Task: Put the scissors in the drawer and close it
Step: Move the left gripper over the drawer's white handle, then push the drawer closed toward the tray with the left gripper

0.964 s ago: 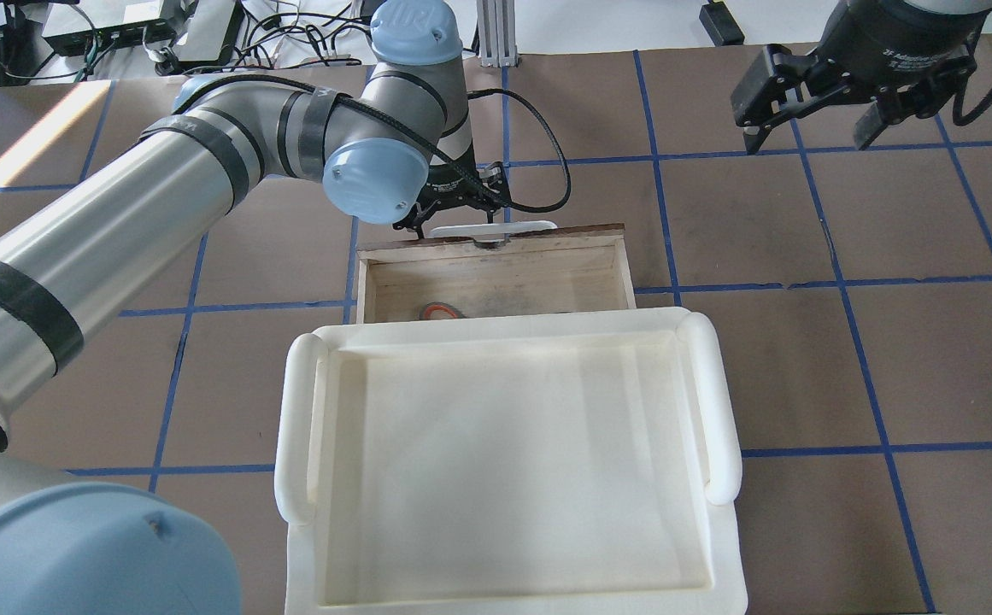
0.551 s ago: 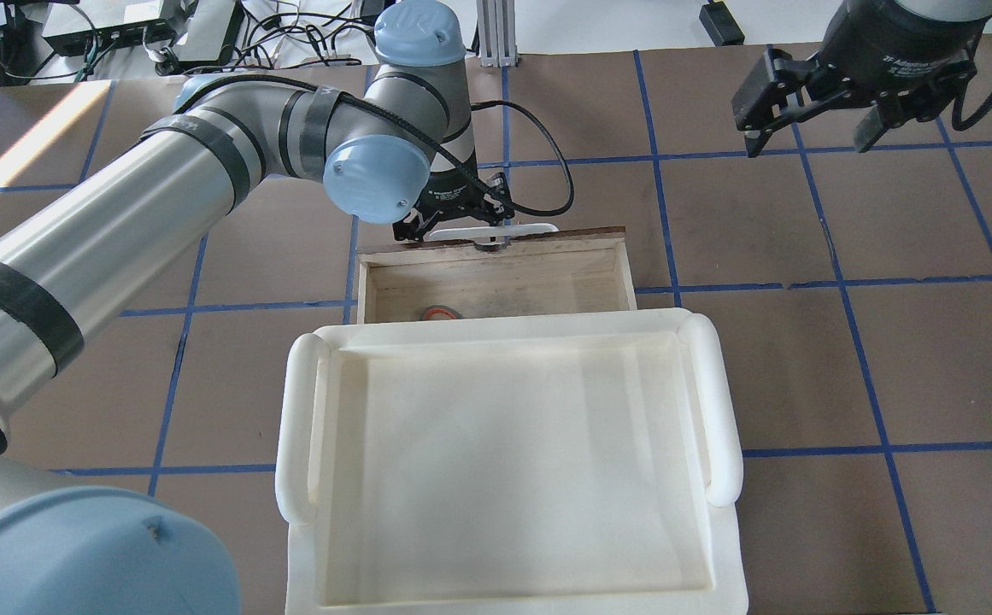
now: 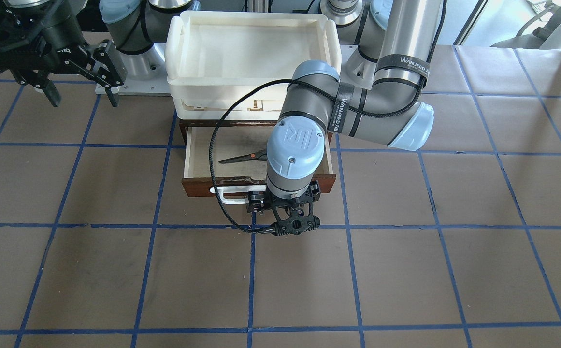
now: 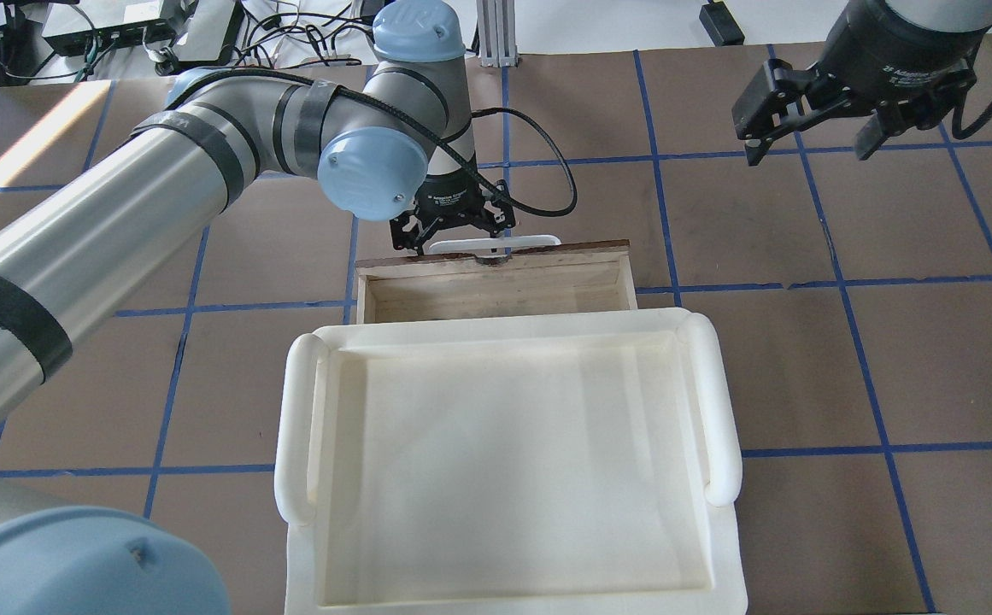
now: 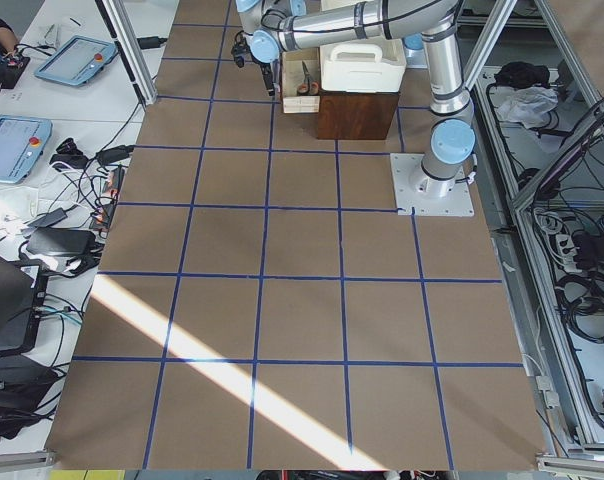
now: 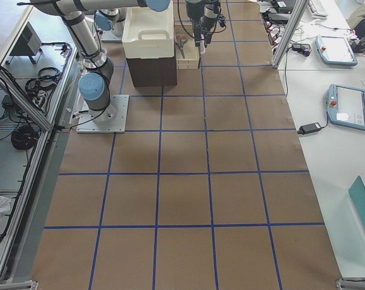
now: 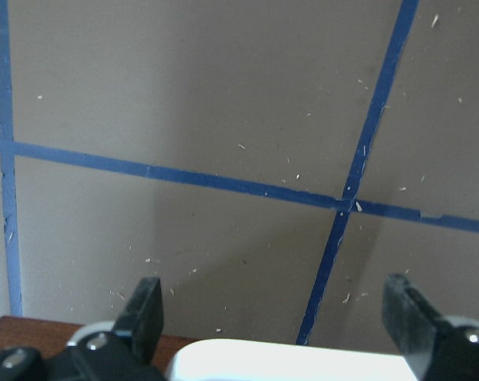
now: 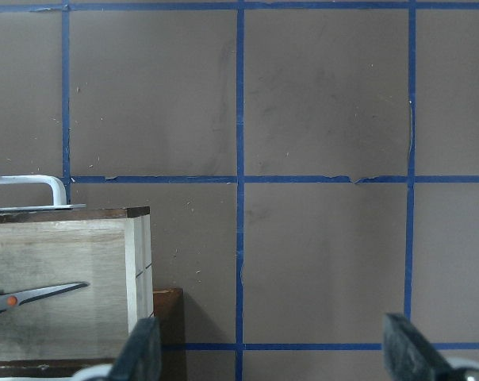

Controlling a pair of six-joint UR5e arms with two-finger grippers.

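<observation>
Scissors (image 3: 244, 156) were already in the drawer (image 3: 198, 187), flat on the pale floor. Long axis ran across the drawer's width, blades toward the robot's right, handles toward its left and partly hidden under the left wrist in the front-facing view. They touched no wall that I could see.

Drawer stood part-way out from under the white tray (image 4: 299, 427), with its front on the far side from the robot's base. The white bar handle (image 4: 496, 243) sat on that front.

Left pincer (image 7: 275, 309) was right at the front's far face, fingers spread wide along the handle and gripping nothing. Whether the palm touched the bar, I couldn't tell. So the drawer lay on the near, base side of that pincer. My read: closing called for a straight push toward the base, along the slide and square to the scissors' axis.

Right pincer (image 4: 810, 141) hung far right above the bench (image 4: 931, 359), well apart, spread open and empty. The left arm was clearly nearer.

Count: one pair of scissors, one drawer, one handle, one tray, two pincers.
</observation>
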